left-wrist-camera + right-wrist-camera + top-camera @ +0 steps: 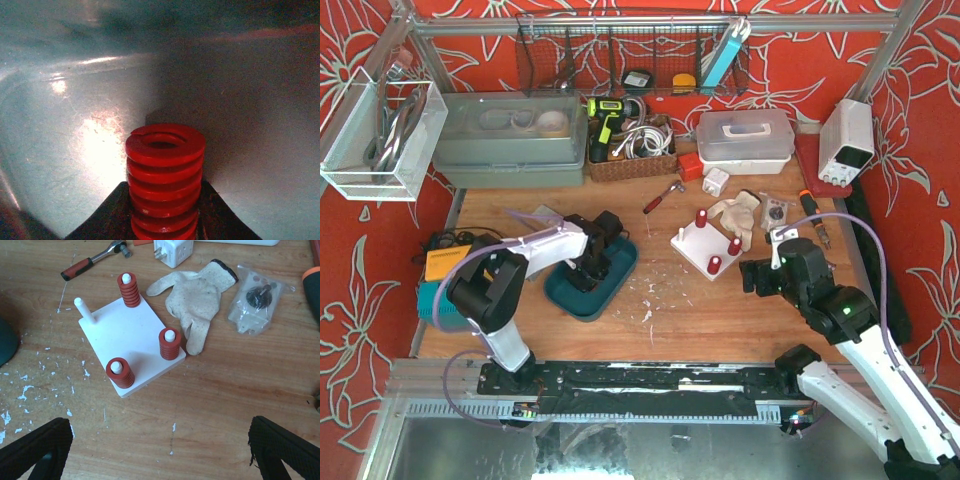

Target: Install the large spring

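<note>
The left gripper (pixel 596 258) is down inside the teal tray (pixel 568 296), and its fingers (pixel 107 217) pinch the large spring (pixel 165 170) low on its coils. The right gripper (pixel 160 442) hangs over the tabletop (pixel 225 400) with fingers spread wide, holding nothing. On the white board (pixel 127 335), 3 pegs carry springs and 1 peg (pixel 83 309) is bare. I think the grip is the risk: the round coils can slip or tilt during the lift. A tilted spring would then catch on the peg tip or push the board aside, because nothing holds it.
</note>
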